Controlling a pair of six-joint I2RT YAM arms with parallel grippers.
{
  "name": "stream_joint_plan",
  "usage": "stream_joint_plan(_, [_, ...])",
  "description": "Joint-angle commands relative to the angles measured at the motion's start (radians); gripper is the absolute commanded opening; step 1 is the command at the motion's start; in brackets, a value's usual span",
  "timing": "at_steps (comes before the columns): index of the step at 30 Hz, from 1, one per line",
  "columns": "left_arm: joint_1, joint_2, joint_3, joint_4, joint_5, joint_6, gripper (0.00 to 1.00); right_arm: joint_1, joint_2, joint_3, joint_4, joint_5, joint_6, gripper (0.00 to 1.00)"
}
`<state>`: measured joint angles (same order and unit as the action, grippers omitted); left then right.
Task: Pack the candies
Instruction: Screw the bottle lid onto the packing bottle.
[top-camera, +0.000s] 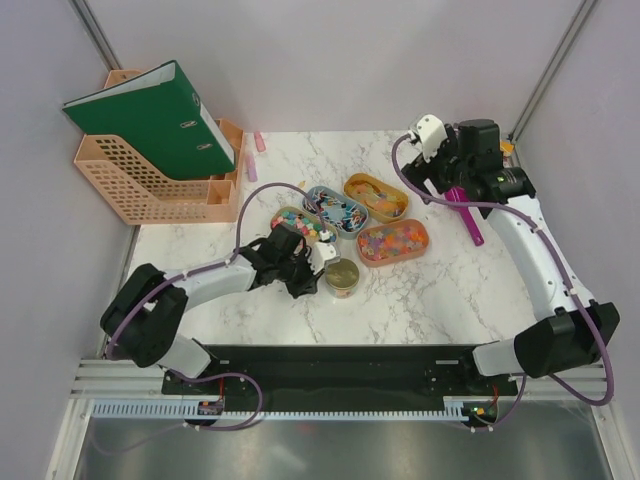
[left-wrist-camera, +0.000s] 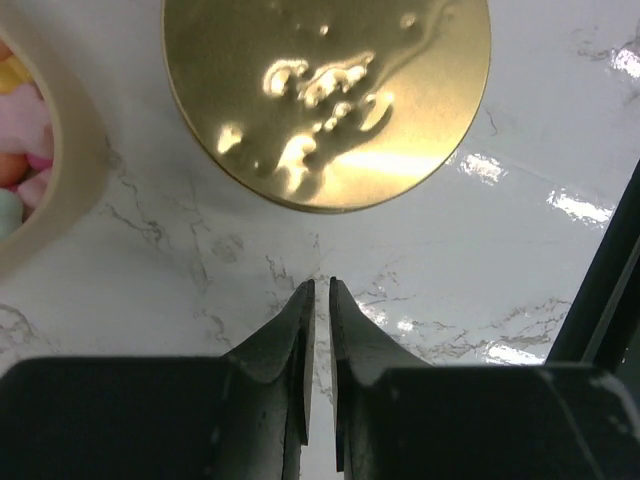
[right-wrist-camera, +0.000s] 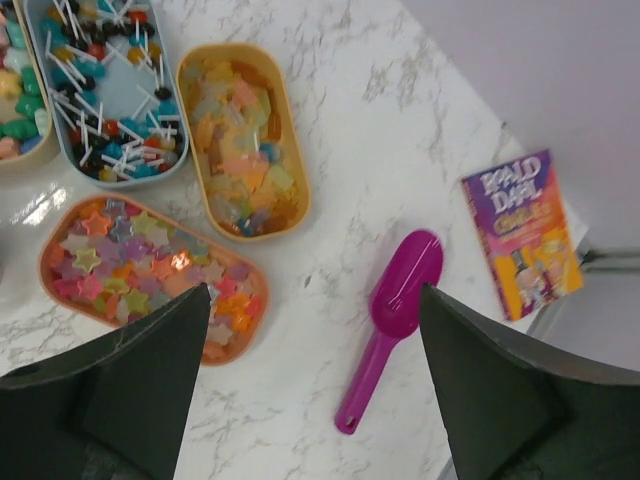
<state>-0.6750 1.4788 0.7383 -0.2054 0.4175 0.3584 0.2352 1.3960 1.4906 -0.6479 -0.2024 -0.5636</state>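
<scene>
Our left gripper (left-wrist-camera: 322, 288) sits nearly closed on nothing, just short of the gold lid (left-wrist-camera: 325, 100); we hold our right gripper (right-wrist-camera: 315, 292) wide open above the magenta scoop (right-wrist-camera: 398, 305), near the candies (right-wrist-camera: 240, 150).

Four trays (top-camera: 360, 250) of candies (top-camera: 392, 240) lie beside a gold tin (top-camera: 342, 276).

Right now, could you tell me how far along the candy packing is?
Done: nothing I can confirm; the gold lid covers its tin. In hand: nothing; the open right gripper hovers over the scoop, the left gripper is empty. Left: candies fill four trays.
</scene>
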Motion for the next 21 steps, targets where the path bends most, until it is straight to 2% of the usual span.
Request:
stream_joint_plan(1, [-0.026,0.041,0.079,0.031,-0.014,0.042,0.17,-0.039,-0.011,-0.078,0.005,-0.060,0.087,0.92])
stream_joint_plan(11, [-0.101,0.184,0.214,-0.032,0.001,0.073,0.15,-0.230,0.023,-0.072,-0.015,-0.218,0.165,0.95])
stream_joint_plan(17, [-0.199,0.264,0.269,0.007,0.021,0.054,0.15,-0.327,0.020,-0.084,-0.038,-0.245,0.122,0.96])
stream_joint_plan(20, [-0.248,0.293,0.262,0.093,0.006,0.021,0.19,-0.353,0.018,-0.087,-0.070,-0.262,0.074,0.96])
stream_joint_plan(21, [-0.253,0.301,0.253,0.124,-0.009,-0.008,0.27,-0.361,0.017,-0.093,-0.081,-0.268,0.061,0.96])
